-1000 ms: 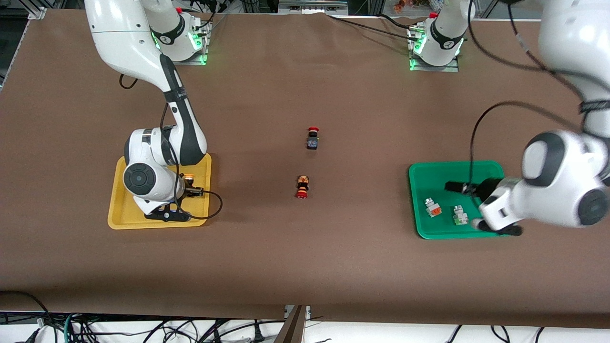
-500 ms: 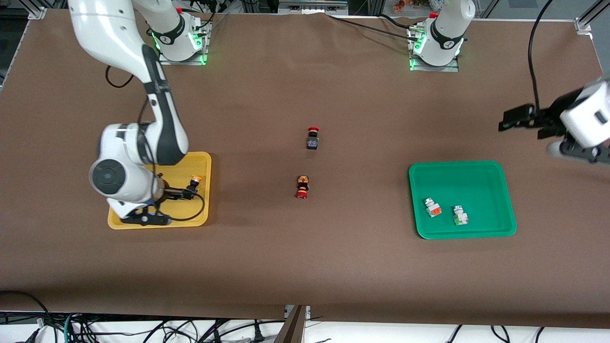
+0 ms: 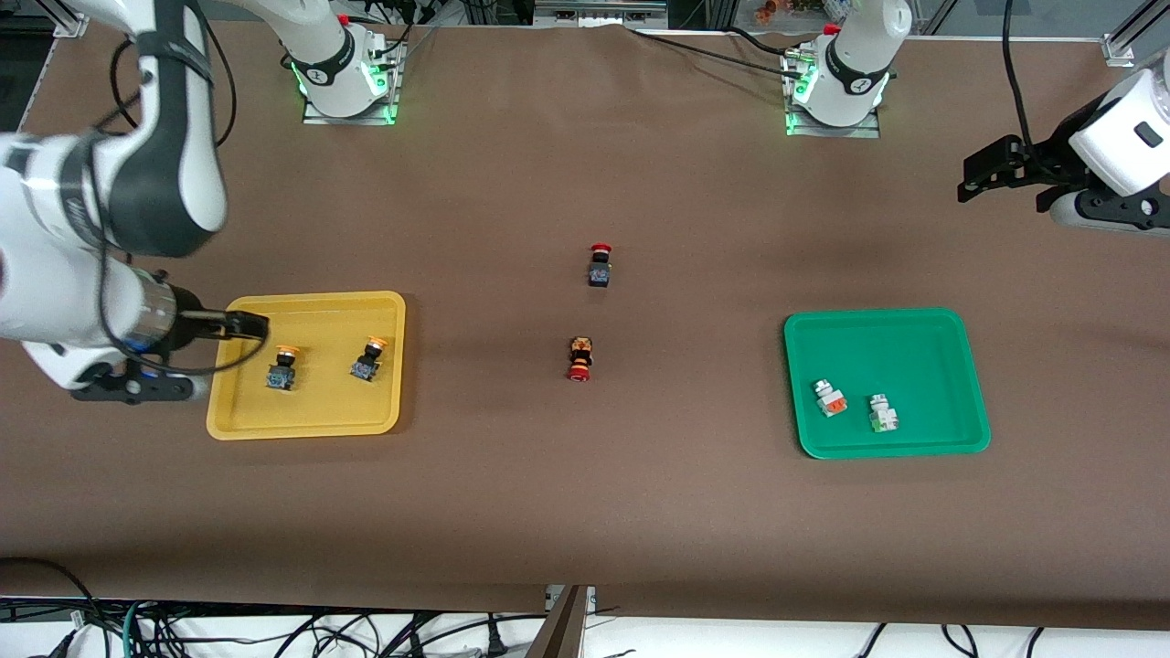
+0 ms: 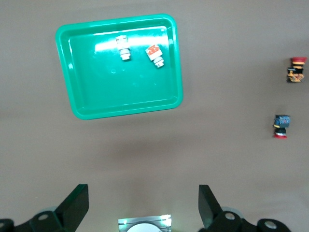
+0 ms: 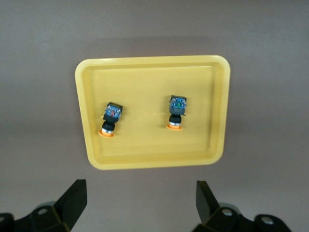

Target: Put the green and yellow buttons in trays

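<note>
The yellow tray (image 3: 311, 416) holds two yellow-orange mushroom buttons (image 3: 282, 367) (image 3: 367, 359), lying apart. The green tray (image 3: 914, 343) holds two white square switches, one orange-faced (image 3: 830, 398), one green-faced (image 3: 883, 413). My right gripper (image 3: 247, 325) is open and empty in the air over the yellow tray's edge at the right arm's end. Its wrist view shows the tray (image 5: 145, 142) and both buttons (image 5: 110, 119) (image 5: 176, 111) past the open gripper (image 5: 140, 191). My left gripper (image 3: 983, 178) is open and empty, over bare table at the left arm's end. Its wrist view shows the green tray (image 4: 116, 92) with both switches (image 4: 124, 47) (image 4: 155, 53) past the open gripper (image 4: 143, 195).
Two red-capped mushroom buttons lie on the brown table between the trays, one (image 3: 600, 265) farther from the front camera than the other (image 3: 579, 358). They also show in the left wrist view (image 4: 281, 125) (image 4: 295, 69). Both arm bases stand at the table's back edge.
My right gripper drew back off the yellow tray toward the right arm's end, uncovering a second yellow button in it. My left gripper rose off the green tray toward the left arm's end.
</note>
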Tool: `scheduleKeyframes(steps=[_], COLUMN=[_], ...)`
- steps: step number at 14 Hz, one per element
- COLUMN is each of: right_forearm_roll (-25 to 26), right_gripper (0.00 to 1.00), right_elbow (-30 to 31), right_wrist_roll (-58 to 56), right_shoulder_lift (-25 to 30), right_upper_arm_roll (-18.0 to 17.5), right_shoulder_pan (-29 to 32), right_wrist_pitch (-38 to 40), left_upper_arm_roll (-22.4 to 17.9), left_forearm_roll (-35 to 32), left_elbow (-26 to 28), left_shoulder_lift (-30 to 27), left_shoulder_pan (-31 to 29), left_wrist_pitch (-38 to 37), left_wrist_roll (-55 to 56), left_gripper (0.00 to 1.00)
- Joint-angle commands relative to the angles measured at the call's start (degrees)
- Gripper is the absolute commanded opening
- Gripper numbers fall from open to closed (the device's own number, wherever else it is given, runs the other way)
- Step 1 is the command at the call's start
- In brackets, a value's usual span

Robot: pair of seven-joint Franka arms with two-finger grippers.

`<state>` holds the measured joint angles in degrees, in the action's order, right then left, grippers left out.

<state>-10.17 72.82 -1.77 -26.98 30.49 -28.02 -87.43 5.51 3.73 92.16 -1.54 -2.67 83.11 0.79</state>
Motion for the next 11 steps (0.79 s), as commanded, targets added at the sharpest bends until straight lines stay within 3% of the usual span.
scheduleKeyframes(steps=[1, 4, 6, 8, 10, 11], right_forearm_roll=[0.76, 1.29, 2.25, 6.89, 12.25, 12.45], right_gripper=[1.00, 1.00, 1.00, 1.00, 1.00, 1.00], right_elbow=[-0.84, 4.58, 9.34, 10.23, 10.58, 11.11], right_wrist_roll=[-0.52, -0.61, -0.78, -1.05, -0.87, -0.61], right_shoulder_lift=[4.90, 12.01, 17.21, 18.80, 22.39, 23.71], right_upper_arm_roll=[-0.35, -2.44, -11.20, -18.33, -21.69, -22.14], right_shoulder_pan=[0.25, 2.61, 9.79, 14.73, 17.72, 19.04], right_wrist_pitch=[3.05, 5.68, 4.20, 4.46, 4.28, 3.85], left_upper_arm_roll=[-5.07, -4.99, -5.07, -5.16, -5.16, -5.16], left_forearm_roll=[-1.01, -0.92, -0.92, -0.40, -0.74, -1.01], left_elbow=[4.87, 3.99, 3.99, 3.99, 3.90, 3.99], left_shoulder_lift=[-3.64, -2.68, -2.67, -2.67, -2.59, -2.41], left_shoulder_pan=[5.66, 5.31, 5.31, 4.61, 4.52, 4.52], left_wrist_pitch=[3.46, 4.07, 3.99, 4.07, 4.34, 4.51], left_wrist_roll=[3.08, 3.17, 3.26, 3.26, 3.26, 3.26], left_gripper=[1.00, 1.00, 1.00, 1.00, 1.00, 1.00])
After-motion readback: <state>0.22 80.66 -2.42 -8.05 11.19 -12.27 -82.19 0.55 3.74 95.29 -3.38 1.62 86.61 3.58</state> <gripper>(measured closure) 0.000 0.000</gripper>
